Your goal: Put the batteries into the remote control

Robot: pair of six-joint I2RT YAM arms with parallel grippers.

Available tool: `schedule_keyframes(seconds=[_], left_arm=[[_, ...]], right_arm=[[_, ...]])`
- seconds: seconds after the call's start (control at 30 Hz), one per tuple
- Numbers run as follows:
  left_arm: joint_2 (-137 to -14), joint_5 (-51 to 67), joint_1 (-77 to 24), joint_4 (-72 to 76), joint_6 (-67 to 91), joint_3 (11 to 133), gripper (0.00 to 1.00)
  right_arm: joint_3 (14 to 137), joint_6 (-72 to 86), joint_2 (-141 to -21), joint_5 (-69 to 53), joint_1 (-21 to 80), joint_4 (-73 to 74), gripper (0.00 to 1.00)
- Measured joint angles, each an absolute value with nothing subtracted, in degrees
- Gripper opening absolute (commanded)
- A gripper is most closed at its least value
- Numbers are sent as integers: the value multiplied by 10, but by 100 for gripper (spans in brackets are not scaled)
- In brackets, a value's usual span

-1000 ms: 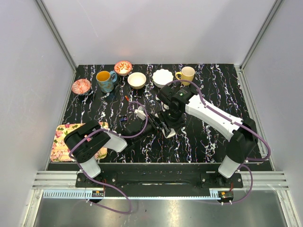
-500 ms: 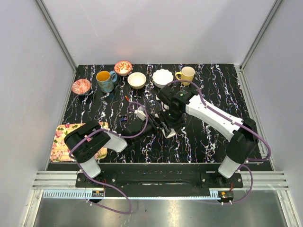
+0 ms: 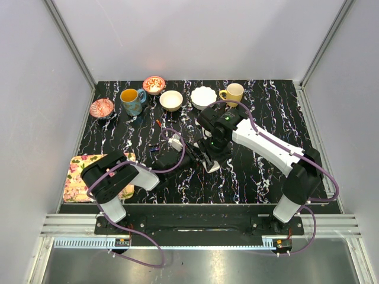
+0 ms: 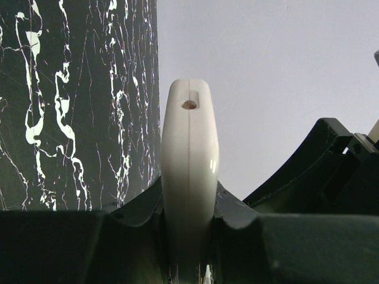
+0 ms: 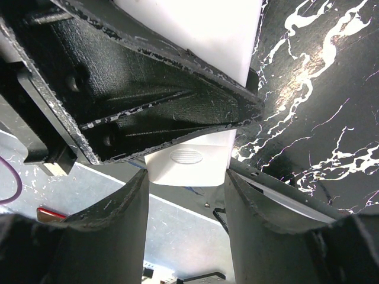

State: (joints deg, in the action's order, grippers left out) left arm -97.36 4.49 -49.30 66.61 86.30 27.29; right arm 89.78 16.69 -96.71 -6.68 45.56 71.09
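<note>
Though unclear from above, left gripper [image 4: 188, 204] clamps remote control [image 4: 188, 148].

delta vs 1 s ago | right tool [image 3: 209, 156] held still over the remote control [image 4: 189, 171] | right wrist housing stayed still with it | no move resolvable from top view

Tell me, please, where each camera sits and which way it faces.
Top external: above and behind, looking down on the table; both arms show whole.
Left wrist: on the left end effector, looking along its fingers, shut on the remote control edge-on.
Right wrist: on the right end effector, facing the remote's ribbed end between its fingers.
All three share the remote.
</note>
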Motion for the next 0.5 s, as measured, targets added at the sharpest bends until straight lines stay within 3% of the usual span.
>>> schedule_keyframes(seconds=[0.5], left_arm=[[-987, 43, -491, 670, 899, 275, 0]], right_arm=[[898, 166, -967, -65, 453, 708, 57]])
